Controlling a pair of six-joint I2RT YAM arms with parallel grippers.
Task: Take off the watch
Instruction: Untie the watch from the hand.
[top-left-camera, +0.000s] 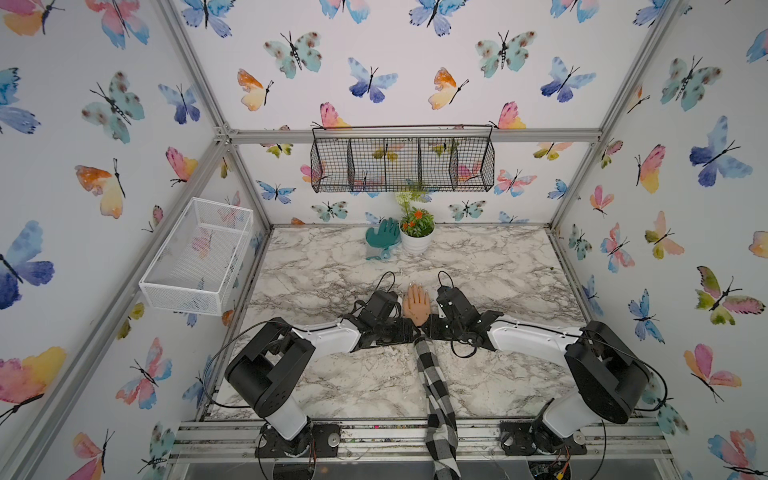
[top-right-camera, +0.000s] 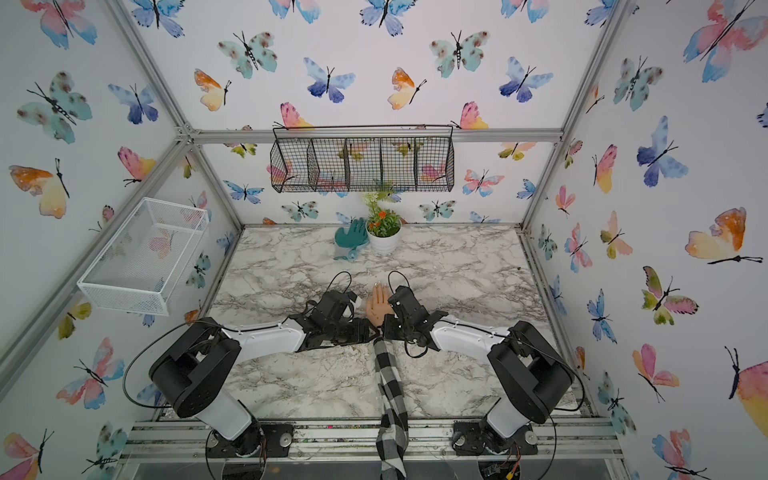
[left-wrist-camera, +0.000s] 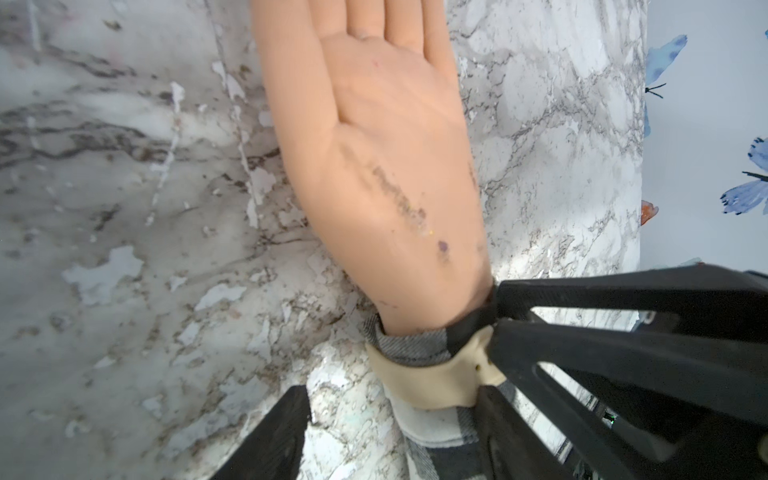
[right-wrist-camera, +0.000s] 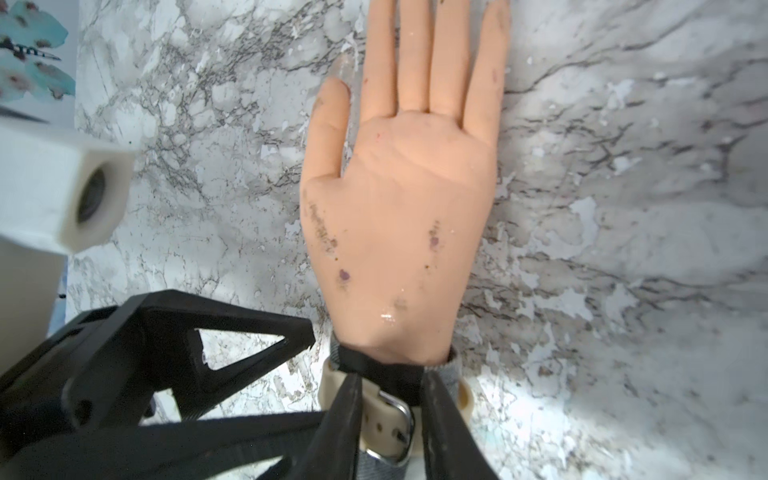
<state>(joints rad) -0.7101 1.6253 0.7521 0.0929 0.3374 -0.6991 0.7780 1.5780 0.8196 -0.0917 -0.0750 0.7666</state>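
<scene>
Marble-patterned tabletop (top-left-camera: 498, 282) inside a butterfly-papered cell, with both arms meeting at mid-table. At the centre, the right gripper (right-wrist-camera: 390, 376) has its fingers parted and its tips set down on a sleeved wrist, one on each side of a metal buckle (right-wrist-camera: 399, 419), which shows unclamped in the gap. Beside it, the left gripper (left-wrist-camera: 395, 388) is spread wider and pinches nothing. One of its fingers stands just beside the wrist on the thumb side, with bare marble between it and the beige strap (left-wrist-camera: 415, 386). The other reaches the strap next to the right gripper's fingers. Round that wrist sits the watch (right-wrist-camera: 384, 428), fastened over the sleeve cuff with the buckle uppermost and its case hidden. In the left wrist view the strap bunches up against a right fingertip. Beyond the cuff, the mannequin hand (top-left-camera: 417, 305) lies palm up and flat on the marble, fingers close together and pointing toward the back wall, with dark smudges on the palm. The black-and-white checked sleeve (top-left-camera: 436, 386) runs from the wrist back over the front rail. At the far edge stands a white pot (top-left-camera: 417, 245) of orange flowers, with a teal glove (top-left-camera: 382, 239) touching its side. On the back wall, above the pot, hangs a black wire basket (top-left-camera: 374, 166) divided into compartments; on the left wall, a white mesh basket (top-left-camera: 183, 293)
</scene>
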